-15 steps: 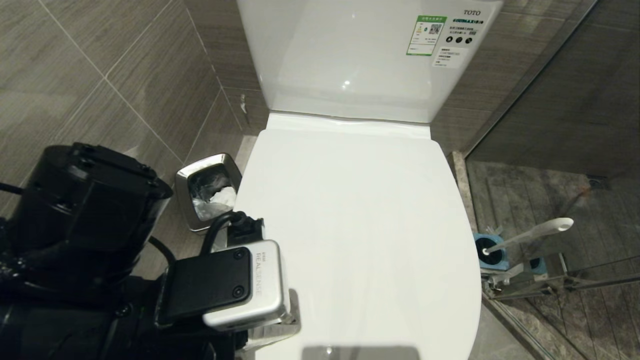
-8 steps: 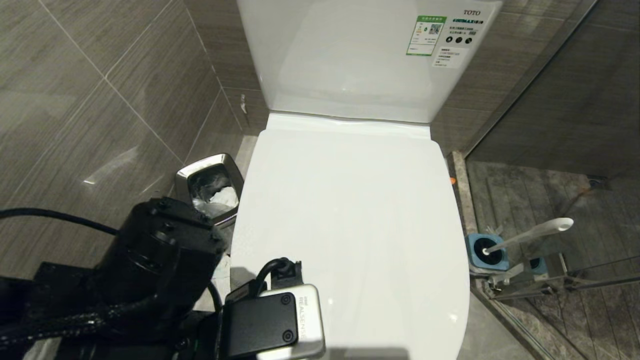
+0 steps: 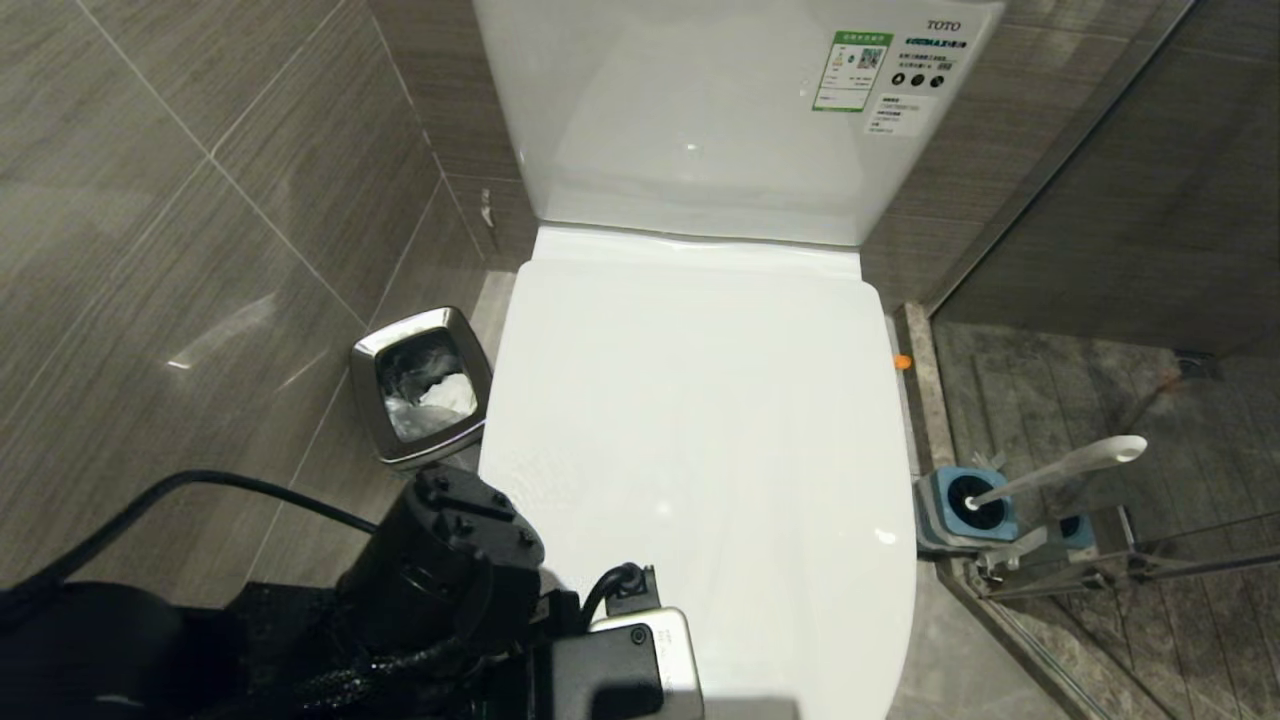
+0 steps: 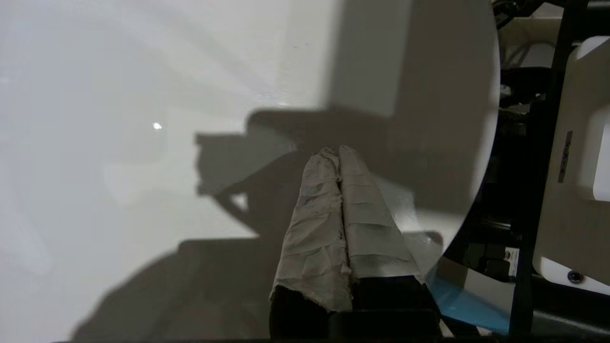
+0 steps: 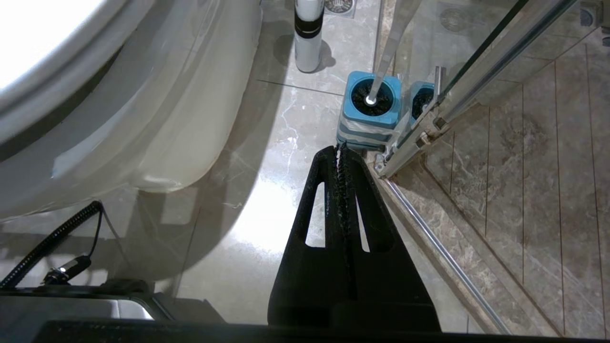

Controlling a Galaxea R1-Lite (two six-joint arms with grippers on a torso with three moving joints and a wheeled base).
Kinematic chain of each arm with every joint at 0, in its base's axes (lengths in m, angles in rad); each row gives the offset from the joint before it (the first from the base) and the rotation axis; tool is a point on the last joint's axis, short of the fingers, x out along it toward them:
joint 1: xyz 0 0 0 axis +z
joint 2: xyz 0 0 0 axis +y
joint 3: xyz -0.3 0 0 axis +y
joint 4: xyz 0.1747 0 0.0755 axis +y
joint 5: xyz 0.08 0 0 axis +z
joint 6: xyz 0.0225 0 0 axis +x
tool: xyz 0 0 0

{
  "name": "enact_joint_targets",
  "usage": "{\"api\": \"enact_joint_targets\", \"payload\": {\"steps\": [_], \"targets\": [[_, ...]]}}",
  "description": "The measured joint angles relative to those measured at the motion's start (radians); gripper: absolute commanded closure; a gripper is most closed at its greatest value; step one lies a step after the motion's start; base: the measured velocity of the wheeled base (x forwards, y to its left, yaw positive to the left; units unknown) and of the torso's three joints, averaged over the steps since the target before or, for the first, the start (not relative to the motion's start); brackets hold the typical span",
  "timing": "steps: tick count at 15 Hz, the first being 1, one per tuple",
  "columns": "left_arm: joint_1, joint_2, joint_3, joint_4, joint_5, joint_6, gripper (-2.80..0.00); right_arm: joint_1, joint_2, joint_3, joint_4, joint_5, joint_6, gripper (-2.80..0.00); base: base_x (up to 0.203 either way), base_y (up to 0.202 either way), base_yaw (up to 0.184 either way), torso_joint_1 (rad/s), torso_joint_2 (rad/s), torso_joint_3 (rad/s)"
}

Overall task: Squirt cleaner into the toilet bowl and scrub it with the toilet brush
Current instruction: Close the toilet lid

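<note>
The toilet bowl (image 3: 700, 450) sits against the back wall with its white lid still partly raised, on its way down, glossy and catching a small glint of light. To its right on the floor, just beside the bowl's front flank, the toilet brush (image 3: 1060, 468) stands in its blue-and-grey square holder (image 3: 965, 510), black bristles down in the well and the pale handle leaning out to the right toward the glass shower partition (image 3: 1110, 200). The cleaner (image 5: 307, 35) stands upright on the floor tiles further back, between the bowl's base and the holder; only its orange tip (image 3: 902, 362) peeks past the lid edge from above. The left gripper (image 4: 339, 155) is poised over the near end of the closing lid, its cloth-wrapped fingers (image 4: 319, 214) pressed together with nothing between them. The right gripper (image 5: 340, 150) hangs low over the floor near the holder, its black fingers also pressed tight, empty. A small steel bin (image 3: 420, 385) with crumpled paper inside stands left of the bowl by the tiled wall (image 3: 180, 230).
</note>
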Motion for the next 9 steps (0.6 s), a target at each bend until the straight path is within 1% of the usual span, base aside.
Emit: {"api": "enact_joint_targets", "payload": {"steps": [9], "targets": [[-0.001,0.149,-0.007,-0.004,0.033,0.004,0.0,0.0,0.0,0.0,0.0,-0.001,0.0,0.0,0.0,0.0,0.0,0.0,0.0,0.0]]}}
